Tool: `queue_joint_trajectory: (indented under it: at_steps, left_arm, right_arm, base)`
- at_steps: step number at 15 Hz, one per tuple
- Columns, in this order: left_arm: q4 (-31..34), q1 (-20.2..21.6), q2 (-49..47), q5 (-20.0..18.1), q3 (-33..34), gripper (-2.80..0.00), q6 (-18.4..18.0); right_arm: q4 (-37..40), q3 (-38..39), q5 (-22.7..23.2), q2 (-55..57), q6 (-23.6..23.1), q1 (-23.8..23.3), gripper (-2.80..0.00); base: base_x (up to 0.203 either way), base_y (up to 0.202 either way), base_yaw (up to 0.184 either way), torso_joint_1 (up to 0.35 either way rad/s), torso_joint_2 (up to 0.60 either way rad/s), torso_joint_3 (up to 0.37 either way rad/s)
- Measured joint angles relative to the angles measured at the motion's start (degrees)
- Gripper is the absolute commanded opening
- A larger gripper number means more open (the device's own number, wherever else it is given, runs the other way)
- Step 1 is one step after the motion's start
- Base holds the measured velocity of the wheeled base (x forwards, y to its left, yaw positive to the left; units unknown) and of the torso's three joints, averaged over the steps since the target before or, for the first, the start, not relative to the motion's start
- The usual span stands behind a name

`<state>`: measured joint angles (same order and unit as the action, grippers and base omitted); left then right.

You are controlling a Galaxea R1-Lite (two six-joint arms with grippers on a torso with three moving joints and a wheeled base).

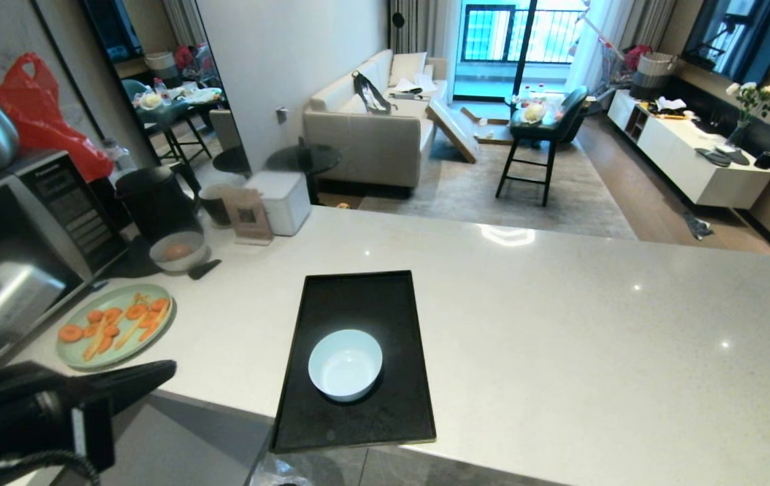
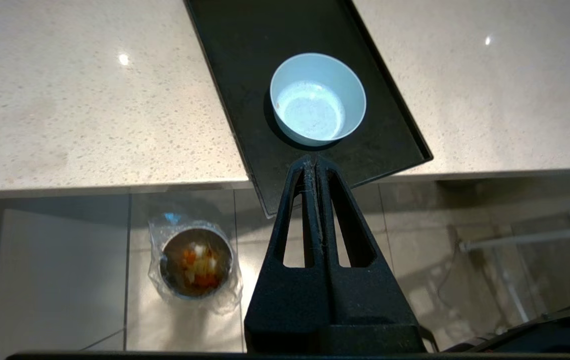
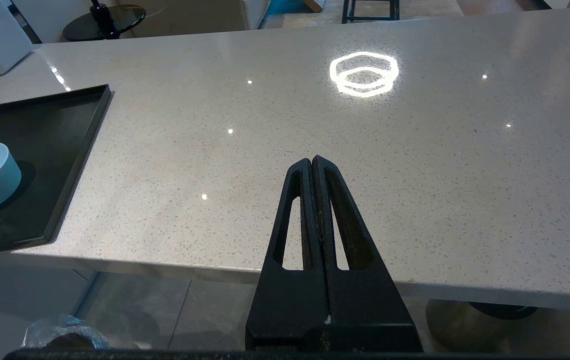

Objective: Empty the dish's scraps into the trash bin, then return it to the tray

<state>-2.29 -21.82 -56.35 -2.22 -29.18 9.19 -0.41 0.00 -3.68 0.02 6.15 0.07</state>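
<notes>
Dish [image 1: 345, 364] empty on tray [image 1: 358, 297] | green plate [image 1: 115, 325] left | both pincers pressed together, holding nothing

The dish [image 1: 345, 364], a small round light-blue bowl, stands upright and empty on the tray [image 1: 358, 304], toward its near end. The tray is flat, black and rectangular with a low raised rim; it lies on the pale speckled table [image 1: 560, 324] with its near end jutting over the edge. Below on the tiled floor stands the trash bin [image 2: 195, 264], shiny metal lined with a clear bag. Inside it lie the scraps [image 2: 197, 260], orange and pale bits.
</notes>
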Motion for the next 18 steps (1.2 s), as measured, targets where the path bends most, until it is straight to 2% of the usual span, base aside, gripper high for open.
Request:
queue_joint_trajectory:
  at_steps: [2,6,8,11,13,15,18]
  left_arm:
    - [0.71,0.71,9.87,1.19,4.44,-2.80,0.74]
    - [3.11,8.95,28.01,2.40,12.86,-2.80,1.12]
    - [2.87,11.52,34.47,2.63,18.05,-2.80,-0.22]
    - [-0.11,12.81,38.57,2.24,23.95,-2.80,-6.98]
    - [-3.20,12.92,39.59,2.06,27.68,-2.80,-10.17]
    - [-1.07,13.64,39.99,1.32,28.84,-2.80,-10.75]
    - [2.17,17.70,40.47,1.15,29.13,-2.80,-10.58]
  right_arm:
    - [0.00,0.00,0.02,0.00,0.02,0.00,-2.80]
    - [0.00,0.00,0.00,0.00,0.02,0.00,-2.80]
    - [0.00,0.00,0.02,0.00,0.06,0.00,-2.80]
    - [0.00,0.00,0.01,0.00,0.05,0.00,-2.80]
    - [0.00,0.00,0.02,0.00,0.00,0.00,-2.80]
    - [0.00,0.00,0.02,0.00,0.05,0.00,-2.80]
    - [0.00,0.00,0.00,0.00,0.05,0.00,-2.80]
  base:
    - [0.000,0.000,0.000,0.000,0.00,0.000]
    - [0.000,0.000,0.000,0.000,0.00,0.000]
    - [0.000,0.000,0.000,0.000,0.00,0.000]
    - [0.000,0.000,0.000,0.000,0.00,0.000]
    - [0.000,0.000,0.000,0.000,0.00,0.000]
    - [0.000,0.000,0.000,0.000,0.00,0.000]
    - [0.000,0.000,0.000,0.000,0.00,0.000]
